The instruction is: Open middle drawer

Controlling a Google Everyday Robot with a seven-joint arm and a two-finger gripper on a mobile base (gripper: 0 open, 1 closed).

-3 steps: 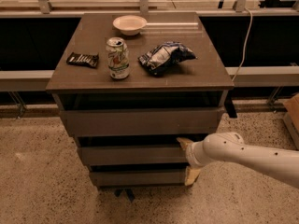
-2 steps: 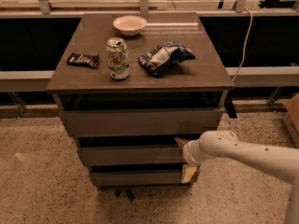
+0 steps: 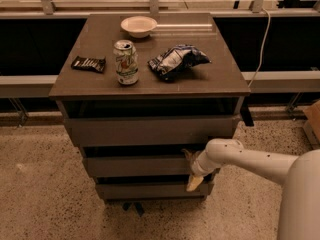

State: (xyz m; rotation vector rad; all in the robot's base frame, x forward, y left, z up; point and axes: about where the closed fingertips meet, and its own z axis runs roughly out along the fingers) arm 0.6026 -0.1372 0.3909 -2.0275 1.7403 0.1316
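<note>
The middle drawer [image 3: 135, 165] is a flat grey-brown front between a taller top front [image 3: 150, 130] and a narrower bottom front [image 3: 150, 190] of a small cabinet. A dark gap shows above its top edge. My gripper [image 3: 192, 170] sits at the right end of the middle drawer front, on the end of my white arm [image 3: 250, 160] that comes in from the lower right. One pale fingertip [image 3: 192, 184] hangs down over the bottom front and a darker one [image 3: 190, 155] points up at the drawer's top edge.
On the cabinet top [image 3: 150, 81] stand a drink can [image 3: 126, 62], a crumpled chip bag [image 3: 176, 60], a dark snack bar [image 3: 88, 63] and a white bowl [image 3: 138, 26]. Speckled floor [image 3: 40, 184] surrounds the cabinet. A cardboard box [image 3: 312, 121] sits at the right edge.
My arm and gripper have shifted slightly left along the middle drawer's right end. The drawer fronts look unchanged.
</note>
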